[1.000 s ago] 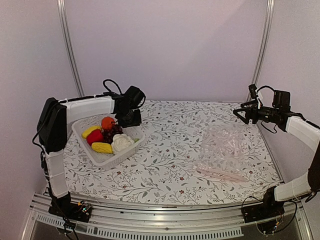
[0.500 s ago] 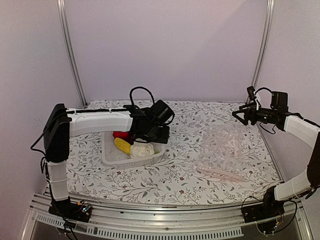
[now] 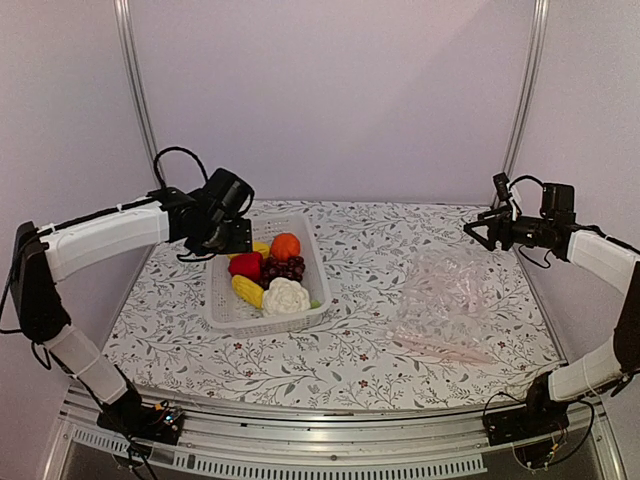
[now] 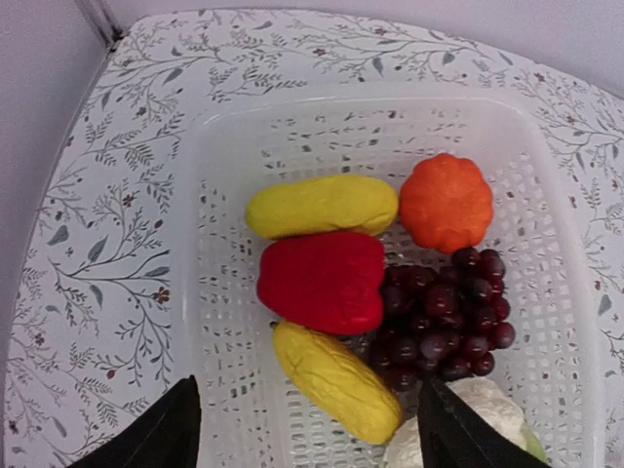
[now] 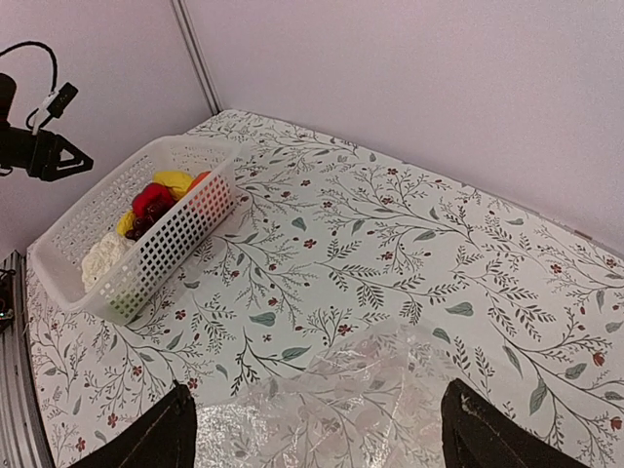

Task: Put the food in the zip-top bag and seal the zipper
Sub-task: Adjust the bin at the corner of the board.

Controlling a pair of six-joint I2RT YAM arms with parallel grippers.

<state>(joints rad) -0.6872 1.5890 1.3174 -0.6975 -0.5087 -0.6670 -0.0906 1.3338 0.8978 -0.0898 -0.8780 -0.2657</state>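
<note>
The food lies in a white slotted basket (image 3: 225,310): a red piece (image 4: 322,283), yellow corn (image 4: 336,380), a second yellow piece (image 4: 322,205), an orange piece (image 4: 447,202), dark grapes (image 4: 448,317) and white cauliflower (image 4: 468,414). My left gripper (image 3: 232,238) hovers over the basket's far left corner, open and empty; its fingertips frame the left wrist view (image 4: 312,439). The clear zip-top bag (image 3: 445,295) lies flat at the right, empty, with its pinkish zipper (image 3: 440,348) along the near edge. My right gripper (image 3: 478,228) is open, raised beyond the bag (image 5: 341,409).
The table (image 3: 350,250) has a floral cloth. Metal frame posts (image 3: 520,100) and pale walls stand at the back corners. The basket also shows in the right wrist view (image 5: 166,244), left of the bag.
The basket has slid right toward the table's middle and turned. My left arm swung over it, then drew back to its far left corner. The right arm has barely moved.
</note>
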